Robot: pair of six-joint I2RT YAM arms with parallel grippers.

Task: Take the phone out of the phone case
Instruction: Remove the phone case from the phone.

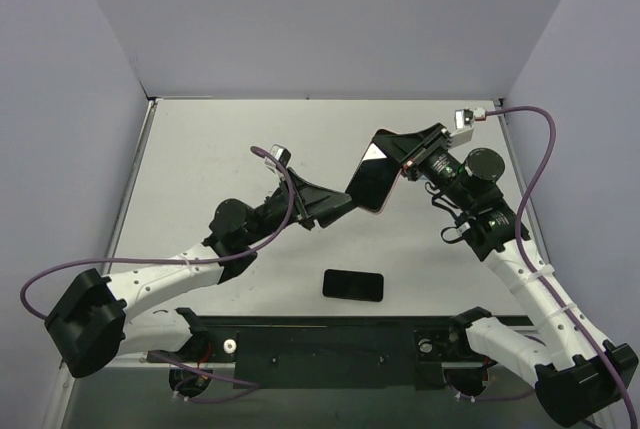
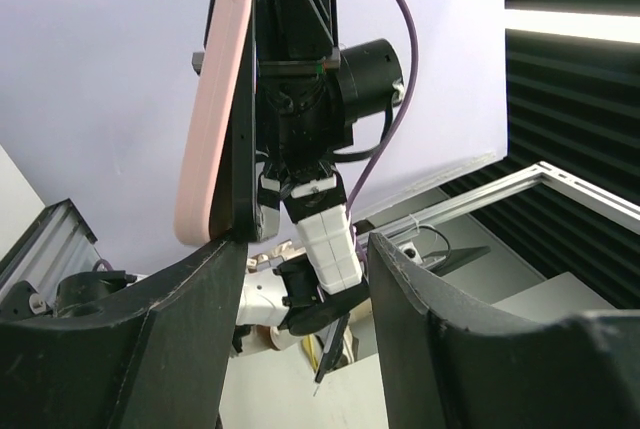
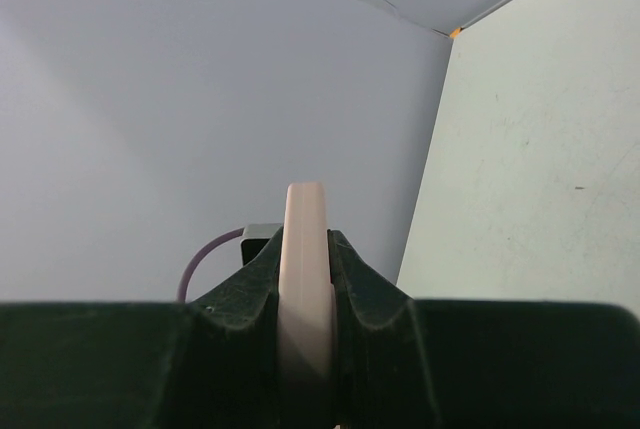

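Pale walls (image 1: 330,19) box in a grey-white table (image 1: 220,149). The right gripper (image 1: 397,161) is clamped on a raised pink phone case (image 1: 372,181). The left gripper (image 1: 343,205) gapes empty at the case's lower edge. A black slab (image 1: 353,285) lies flat, nearer the bases than either gripper.

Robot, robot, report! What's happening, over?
Right end effector shut on pink case, raised. Left end effector open beside it. Black phone flat on table. Nothing blocking.

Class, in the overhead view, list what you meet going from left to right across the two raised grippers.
left gripper → pink case → right gripper. The black phone lying on the table overlaps these sideways, so it is left out.
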